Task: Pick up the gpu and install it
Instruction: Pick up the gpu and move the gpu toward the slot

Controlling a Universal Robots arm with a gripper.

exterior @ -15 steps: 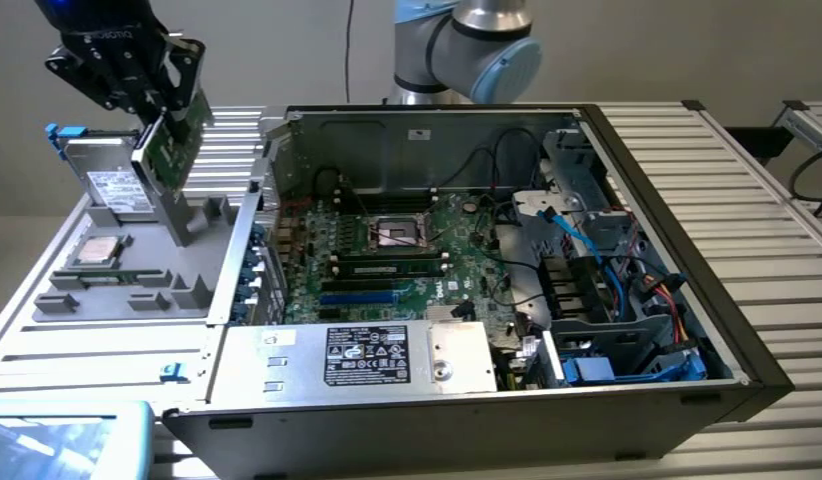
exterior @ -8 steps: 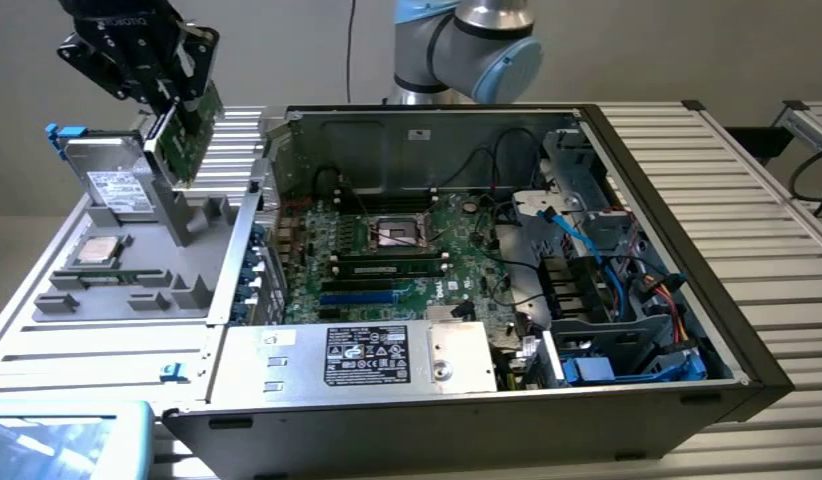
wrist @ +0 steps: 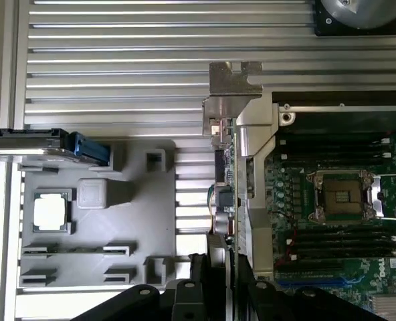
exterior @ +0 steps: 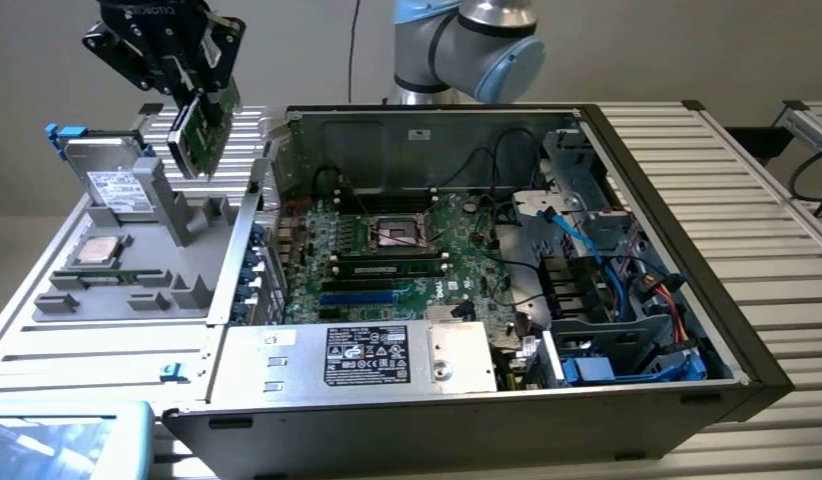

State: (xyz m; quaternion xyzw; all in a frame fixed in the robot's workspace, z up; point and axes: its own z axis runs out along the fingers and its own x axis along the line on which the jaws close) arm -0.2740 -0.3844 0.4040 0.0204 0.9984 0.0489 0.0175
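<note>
The gpu (exterior: 204, 125) hangs in the air, clamped in the gripper (exterior: 198, 98). The jaws are closed on the card's upper part. Its green circuit board faces the exterior view's right.

In the exterior view the card's long axis runs roughly level, from front to back. In the wrist view the gpu (wrist: 226, 194) appears edge-on. It extends straight away from the gripper (wrist: 228, 264) and ends in the silver bracket (wrist: 235, 80) at its far end.

The card touches nothing but the jaws. Its lower edge stands clear above the upright posts of the grey parts tray (exterior: 118, 300). The tray carries a processor (exterior: 98, 250) and, at its back, a hard drive (exterior: 118, 185) with a white label.

The open computer case (exterior: 651, 130) lies on the exterior view's right of the card, just beside the tray. The case's side wall (exterior: 244, 240) stands between the card and the motherboard (exterior: 384, 215). The blue expansion slots (exterior: 364, 297) sit lower than the card and past that wall, between the memory slots and the power supply (exterior: 371, 355). Judged from these views, the space above the slots is open. Cables crowd mostly the drive bay side, but some loop over the motherboard, not far from the slots.

Everything rests on the ribbed metal desk (exterior: 758, 180).
</note>
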